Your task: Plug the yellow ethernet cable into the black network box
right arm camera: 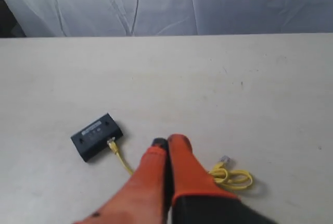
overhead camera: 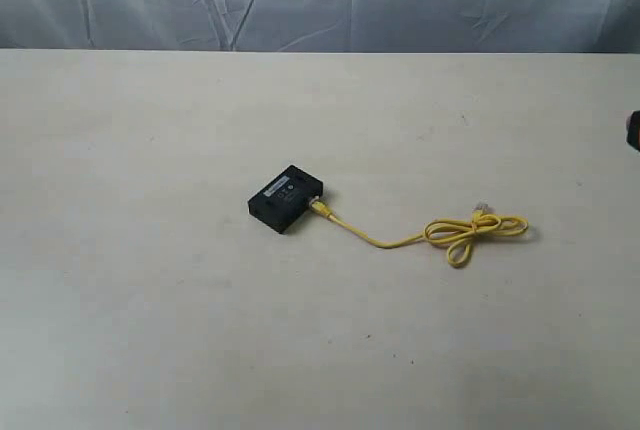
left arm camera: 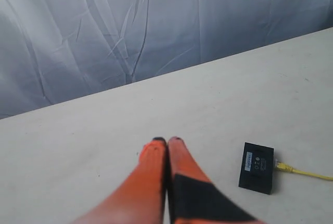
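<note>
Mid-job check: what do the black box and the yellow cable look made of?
The black network box looks like matte hard plastic: dull, even faces, crisp edges. The yellow ethernet cable seems to have a smooth, flexible vinyl-like jacket, since it lies in loose loops; its free-end plug looks like clear plastic.

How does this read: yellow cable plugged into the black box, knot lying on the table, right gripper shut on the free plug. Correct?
No: the right gripper is shut on nothing; the right wrist view shows the free plug on the table, apart from it. The yellow ethernet cable is plugged into the black network box, knot on the table.
</note>
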`<state>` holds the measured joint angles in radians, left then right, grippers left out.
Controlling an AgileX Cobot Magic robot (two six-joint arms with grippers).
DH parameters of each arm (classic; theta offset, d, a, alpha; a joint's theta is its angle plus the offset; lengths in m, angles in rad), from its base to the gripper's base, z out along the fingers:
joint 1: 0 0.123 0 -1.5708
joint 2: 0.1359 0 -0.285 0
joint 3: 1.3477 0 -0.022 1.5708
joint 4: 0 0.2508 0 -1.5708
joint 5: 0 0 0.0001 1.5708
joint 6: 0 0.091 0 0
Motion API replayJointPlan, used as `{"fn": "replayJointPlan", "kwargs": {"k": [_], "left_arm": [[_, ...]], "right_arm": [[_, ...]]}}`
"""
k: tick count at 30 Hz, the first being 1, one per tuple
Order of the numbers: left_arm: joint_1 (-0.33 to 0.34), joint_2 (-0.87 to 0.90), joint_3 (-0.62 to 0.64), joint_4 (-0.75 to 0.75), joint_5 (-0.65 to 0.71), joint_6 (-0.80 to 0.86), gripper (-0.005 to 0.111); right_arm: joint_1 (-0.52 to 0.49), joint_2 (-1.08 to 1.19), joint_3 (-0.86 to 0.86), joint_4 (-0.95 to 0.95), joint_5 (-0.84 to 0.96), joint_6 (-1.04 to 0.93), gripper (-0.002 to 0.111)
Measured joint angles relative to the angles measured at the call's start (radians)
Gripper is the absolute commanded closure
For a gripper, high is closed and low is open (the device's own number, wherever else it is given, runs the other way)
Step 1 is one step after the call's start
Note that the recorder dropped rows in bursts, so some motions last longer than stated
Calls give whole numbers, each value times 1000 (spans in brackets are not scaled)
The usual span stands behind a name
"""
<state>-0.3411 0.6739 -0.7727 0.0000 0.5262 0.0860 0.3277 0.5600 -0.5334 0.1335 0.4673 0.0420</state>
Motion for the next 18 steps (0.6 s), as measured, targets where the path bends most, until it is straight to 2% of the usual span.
{"fn": "replayJointPlan", "kwargs": {"k": [11,18], "left_arm": [[0,-5,0,6,0,0,107],[0,-5,0,10,0,0,107]], "right_arm": [[-203,-314,0,-21,2,-2,108],[-220,-419,8,-19,-1,-4,108]]}}
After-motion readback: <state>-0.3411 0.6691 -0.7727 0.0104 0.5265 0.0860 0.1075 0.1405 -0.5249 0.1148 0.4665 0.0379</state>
